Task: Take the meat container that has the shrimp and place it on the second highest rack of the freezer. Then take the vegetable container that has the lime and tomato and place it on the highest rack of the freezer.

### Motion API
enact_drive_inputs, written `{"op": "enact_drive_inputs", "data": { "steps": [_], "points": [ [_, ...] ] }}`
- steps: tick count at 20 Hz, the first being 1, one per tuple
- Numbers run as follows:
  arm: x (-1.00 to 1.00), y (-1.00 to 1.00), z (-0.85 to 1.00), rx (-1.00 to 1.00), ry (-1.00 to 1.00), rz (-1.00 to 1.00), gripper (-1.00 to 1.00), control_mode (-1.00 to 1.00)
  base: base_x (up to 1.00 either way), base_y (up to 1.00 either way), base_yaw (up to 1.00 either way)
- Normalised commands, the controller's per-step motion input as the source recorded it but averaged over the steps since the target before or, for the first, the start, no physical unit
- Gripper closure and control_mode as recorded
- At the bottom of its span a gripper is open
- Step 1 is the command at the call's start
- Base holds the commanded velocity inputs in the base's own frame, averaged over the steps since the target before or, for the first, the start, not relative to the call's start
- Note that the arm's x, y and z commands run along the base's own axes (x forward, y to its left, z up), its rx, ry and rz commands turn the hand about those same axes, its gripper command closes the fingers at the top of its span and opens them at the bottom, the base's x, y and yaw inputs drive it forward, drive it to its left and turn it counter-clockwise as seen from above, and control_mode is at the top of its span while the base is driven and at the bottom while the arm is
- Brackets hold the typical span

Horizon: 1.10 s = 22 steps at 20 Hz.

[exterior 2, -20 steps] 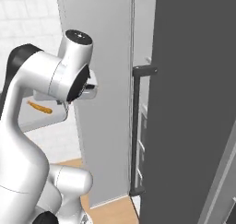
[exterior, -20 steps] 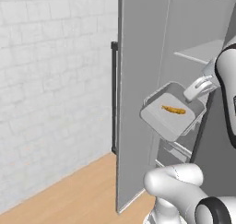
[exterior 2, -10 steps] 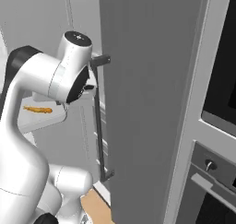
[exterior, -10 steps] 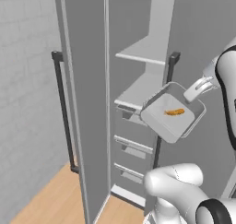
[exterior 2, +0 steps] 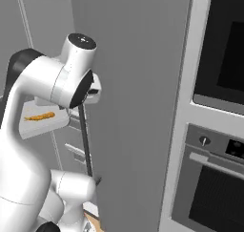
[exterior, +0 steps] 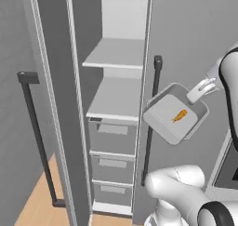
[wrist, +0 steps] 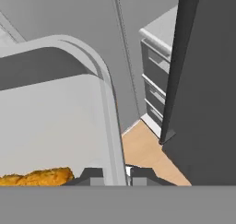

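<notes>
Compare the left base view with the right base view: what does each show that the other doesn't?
Left base view: the freezer's open interior, with the highest rack, the second rack below it and three drawers under that.
Right base view: the oven column beside the freezer.
Both: the tray with the shrimp in it, pinched at its rim by the shut gripper, and a dark bar handle.

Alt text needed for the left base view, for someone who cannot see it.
The gripper holds a pale tray with one orange shrimp by its rim, in front of the open freezer. Inside are two pale shelves, the highest rack above a lower shelf, then three drawers.
</notes>
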Motion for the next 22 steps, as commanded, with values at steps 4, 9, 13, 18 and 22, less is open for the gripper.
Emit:
{"op": "enact_drive_inputs", "data": {
  "steps": [4, 9, 13, 18, 22],
  "points": [
    [0.00, 0.00, 0.00, 0.00, 0.00, 0.00, 1.00, 1.00, 0.00, 0.77, -0.31],
    [0.00, 0.00, 0.00, 0.00, 0.00, 0.00, 1.00, 1.00, -0.21, 0.56, -0.21],
    [0.00, 0.00, -0.10, 0.02, 0.00, -0.03, 1.00, -1.00, -0.15, 0.09, -0.05],
    [0.26, 0.10, -0.83, 0.02, 0.05, -0.61, 1.00, -1.00, 0.00, 0.00, 0.00],
    [0.06, 0.17, -0.94, 0.07, 0.02, -0.96, 1.00, -1.00, 0.00, 0.00, 0.00]
  ]
}}
